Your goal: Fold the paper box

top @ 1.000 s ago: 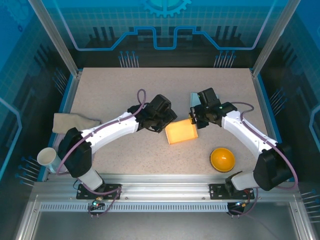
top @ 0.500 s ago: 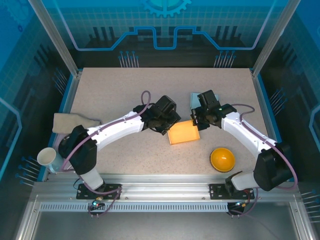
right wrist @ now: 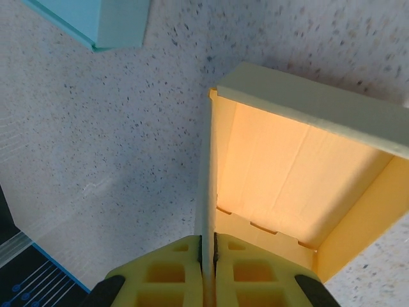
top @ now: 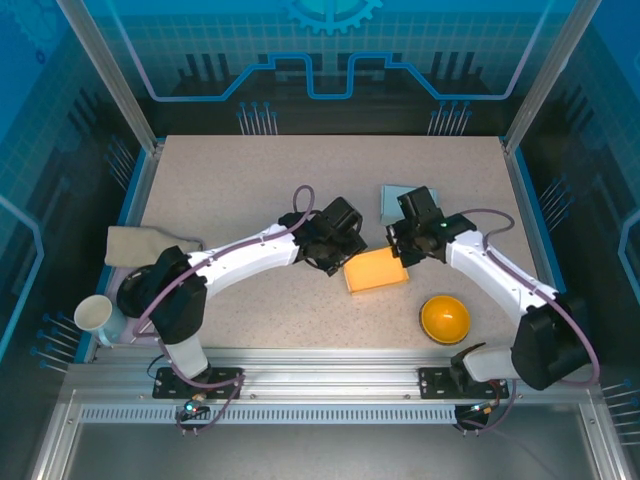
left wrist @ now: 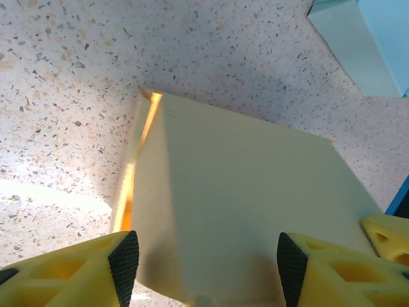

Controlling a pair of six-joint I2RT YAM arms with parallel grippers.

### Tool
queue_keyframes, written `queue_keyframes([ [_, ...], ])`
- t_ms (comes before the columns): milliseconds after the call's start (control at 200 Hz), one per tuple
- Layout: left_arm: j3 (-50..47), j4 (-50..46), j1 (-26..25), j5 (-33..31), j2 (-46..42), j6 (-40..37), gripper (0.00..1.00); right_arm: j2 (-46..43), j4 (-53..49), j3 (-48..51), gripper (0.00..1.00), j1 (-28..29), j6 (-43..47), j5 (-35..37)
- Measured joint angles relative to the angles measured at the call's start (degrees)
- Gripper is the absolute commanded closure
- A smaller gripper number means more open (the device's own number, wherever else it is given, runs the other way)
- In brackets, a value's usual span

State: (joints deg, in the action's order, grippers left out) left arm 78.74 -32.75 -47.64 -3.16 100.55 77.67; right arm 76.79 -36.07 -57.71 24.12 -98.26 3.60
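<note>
The yellow paper box (top: 375, 270) lies mid-table between the two arms. My left gripper (top: 335, 262) is at its left end, open, with the fingers (left wrist: 124, 259) spread wide on either side of the box's cream outer panel (left wrist: 249, 204). My right gripper (top: 400, 252) is at the box's upper right corner, shut on the thin edge of a side wall (right wrist: 207, 211). In the right wrist view the box's orange inside (right wrist: 287, 173) is open to view, with a row of tab slots near the gripper.
A pale blue flat box (top: 392, 203) lies just behind the right gripper. An orange bowl (top: 444, 318) sits near the front right. A beige cloth (top: 140, 245) and a white cup (top: 94, 315) are at the left edge.
The box has shifted right and toward the front and turned flatter to the camera. Both grippers moved with it, the left arm reaching further right.
</note>
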Motion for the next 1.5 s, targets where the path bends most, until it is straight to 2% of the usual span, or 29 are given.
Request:
queue_keyframes([
  [200, -5.0, 0.1, -0.1, 0.0, 0.0, 0.0, 0.38, -3.7, -1.6, 3.4, 0.93, 0.0, 4.3, 2.1],
  [535, -5.4, 2.2, -1.8, -0.1, 0.0, 0.7, 0.39, -7.5, 0.2, 9.6, 0.93, 0.1, 6.4, 2.7],
  [645, -5.4, 2.2, -2.3, -0.7, 0.0, 0.7, 0.39, -8.8, 0.7, 11.2, 0.86, 1.1, 6.9, 4.1],
  [780, -5.4, 2.1, -2.4, -1.7, 0.0, 0.7, 0.39, -9.8, -0.3, 13.2, 0.73, 2.0, 8.5, 6.3],
  [1250, -5.8, 1.2, -4.4, -4.1, 0.0, 0.6, 0.39, -8.7, -5.3, 13.9, 0.67, 2.6, 15.6, 8.1],
  [1501, -6.0, 0.0, -5.4, -5.7, 0.0, 0.4, 0.39, -3.9, -11.3, 10.2, 0.55, 4.1, 20.9, 8.6],
])
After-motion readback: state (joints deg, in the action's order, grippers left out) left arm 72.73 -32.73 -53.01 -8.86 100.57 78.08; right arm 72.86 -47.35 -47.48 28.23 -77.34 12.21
